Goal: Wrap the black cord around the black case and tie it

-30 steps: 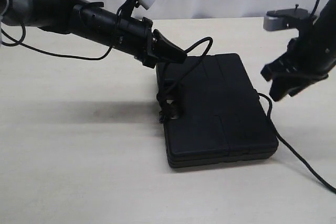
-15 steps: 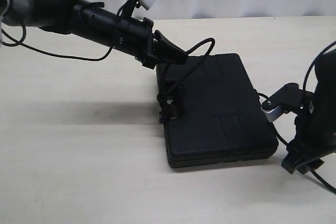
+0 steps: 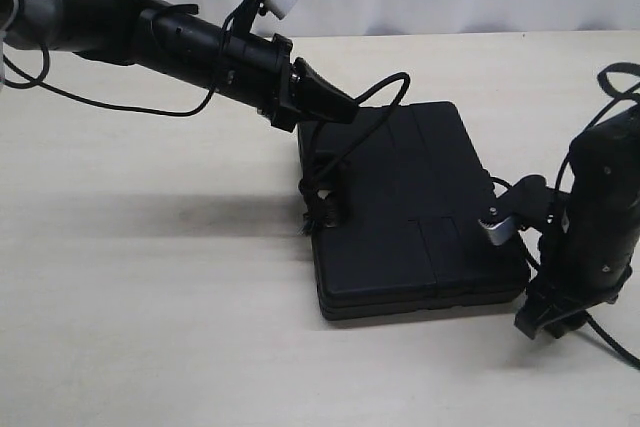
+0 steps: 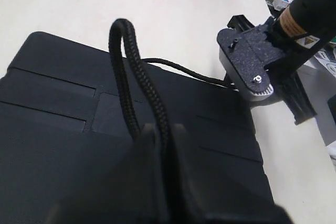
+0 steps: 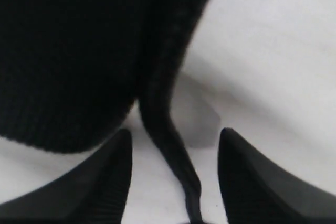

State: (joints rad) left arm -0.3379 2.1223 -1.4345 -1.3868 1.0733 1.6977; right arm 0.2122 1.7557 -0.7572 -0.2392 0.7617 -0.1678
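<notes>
Looking across a pale table [image 3: 150, 297], you see one black case [image 3: 415, 212] lying flat just right of centre, its ribbed lid facing up. You have two arms in the frame.

Your left arm reaches in from the upper left, and your left gripper [image 3: 335, 102] sits above the case's upper left corner. Its jaws are pressed together on one black cord [image 4: 119, 61]. The left wrist view shows the cord pinched between the fingertips and arching up in a loop. From that loop the cord drops to a knotted, frayed lump at the case's left edge. A further stretch of cord leaves the case's right edge and trails across the table to the lower right corner of the frame.

Your right arm stands at the right edge, pointing down, with your right gripper [image 5: 176, 145] low beside the case's lower right corner. Its two fingers stand well apart, one on each side of the cord on the table, and grip nothing. Whether they touch the cord you cannot tell.
</notes>
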